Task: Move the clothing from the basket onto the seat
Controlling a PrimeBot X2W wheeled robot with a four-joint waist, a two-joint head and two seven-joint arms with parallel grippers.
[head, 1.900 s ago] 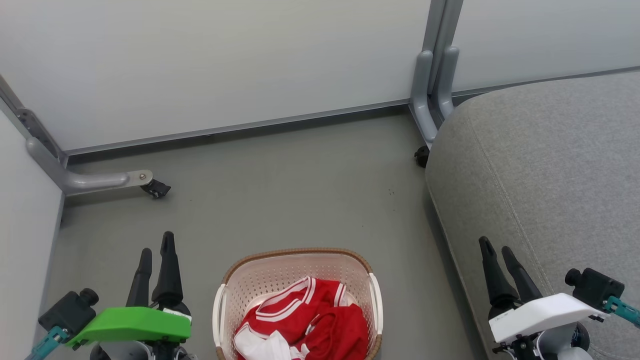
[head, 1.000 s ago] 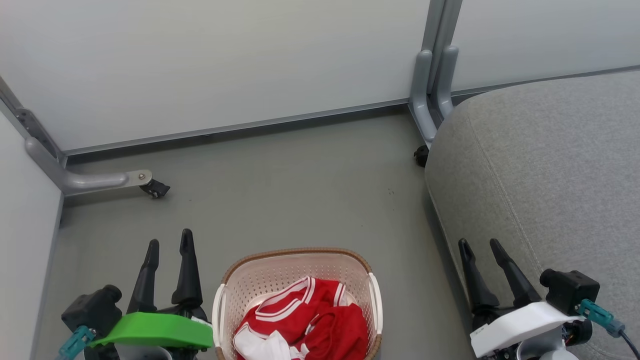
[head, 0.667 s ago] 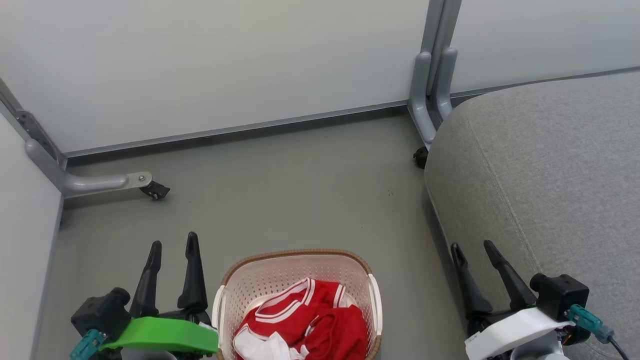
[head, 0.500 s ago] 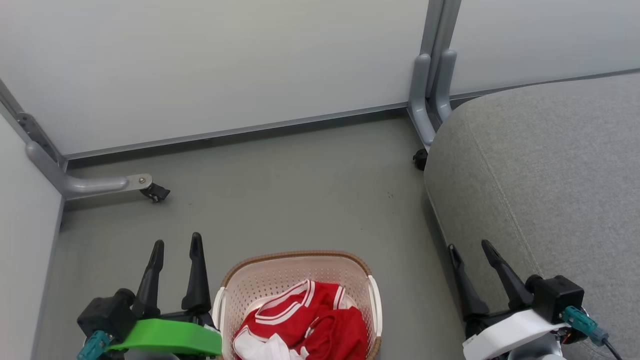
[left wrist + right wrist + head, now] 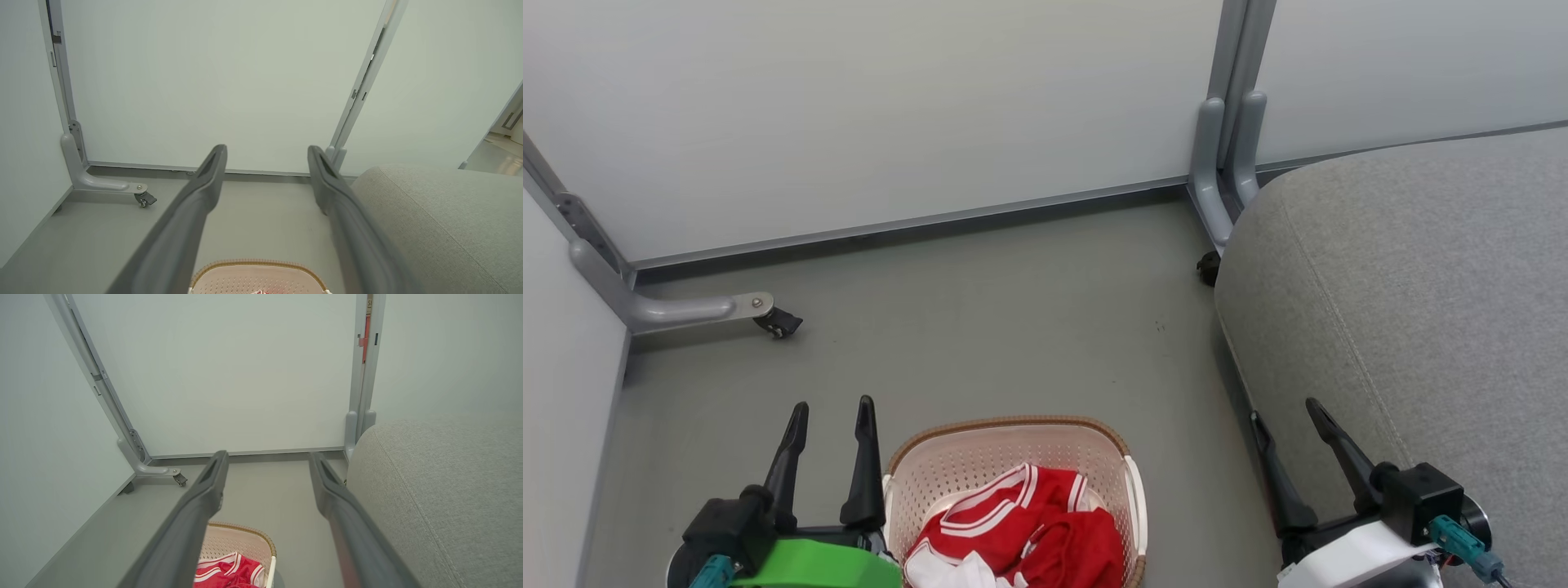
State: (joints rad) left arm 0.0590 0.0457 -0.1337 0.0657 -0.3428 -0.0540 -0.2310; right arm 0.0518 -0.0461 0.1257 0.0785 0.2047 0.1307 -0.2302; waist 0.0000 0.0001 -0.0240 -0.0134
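Because the clothing (image 5: 1021, 531) is soft knitted sportswear, I expect it to be light and limp: it will sag and hang down when lifted, and it cannot break. A pinch on a thick fold near the top of the heap, or on the white striped trim, should hold better than a pinch on a single smooth layer, which could slip out. The red garments lie crumpled together inside the laundry basket (image 5: 1005, 429), which stands on the grey floor (image 5: 1013, 327) at the bottom of the head view, well apart from the grey seat (image 5: 1421, 286) on the right. The heap has no clear long axis. Only the striped band gives a direction, running obliquely from the near left toward the far right of the basket, with a white panel at the near left. The lower part of the heap is cut by the picture edge, so I cannot tell how the two pieces are tangled. The left gripper (image 5: 833, 403) is just beside the basket's left rim, its fingers spread and holding nothing. The right gripper (image 5: 1284, 410) is near the seat's edge, also spread wide and empty.
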